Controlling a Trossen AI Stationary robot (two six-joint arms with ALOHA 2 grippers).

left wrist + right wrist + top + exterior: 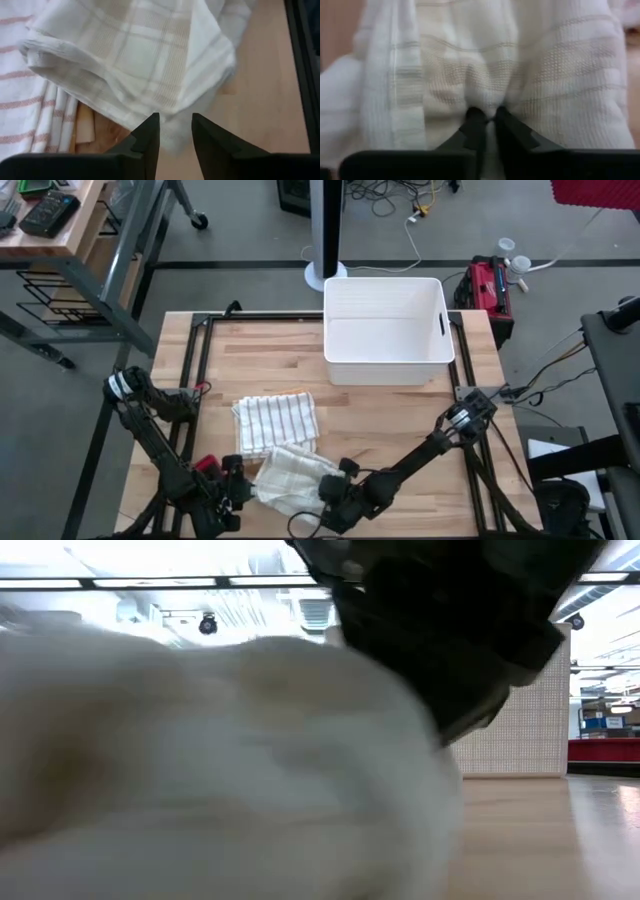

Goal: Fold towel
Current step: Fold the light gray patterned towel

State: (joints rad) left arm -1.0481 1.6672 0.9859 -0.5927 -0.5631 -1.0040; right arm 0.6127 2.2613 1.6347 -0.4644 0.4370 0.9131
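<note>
A white towel with faint beige checks lies bunched near the table's near edge; up close it fills the low view. Behind it lies a folded white towel with red stripes, flat on the wood. My left gripper is at the checked towel's left side, part open. My right gripper is at the towel's right side, shut on a bunch of it. In the low view, a dark gripper body stands over the towel. My left gripper holds its two fingers apart just short of the checked towel's edge, coming in low from the table's left. The cloth bulges in folds beyond the tips; several layers show. My right gripper pinches a gathered fold of the checked towel between its nearly closed fingers, coming in low from the table's right. The cloth puckers toward the tips, and the rest spreads out beyond them.
A white plastic bin stands at the table's far edge, right of centre. Black frame rails run along the table's left and right sides. Bare wood lies between the bin and the towels.
</note>
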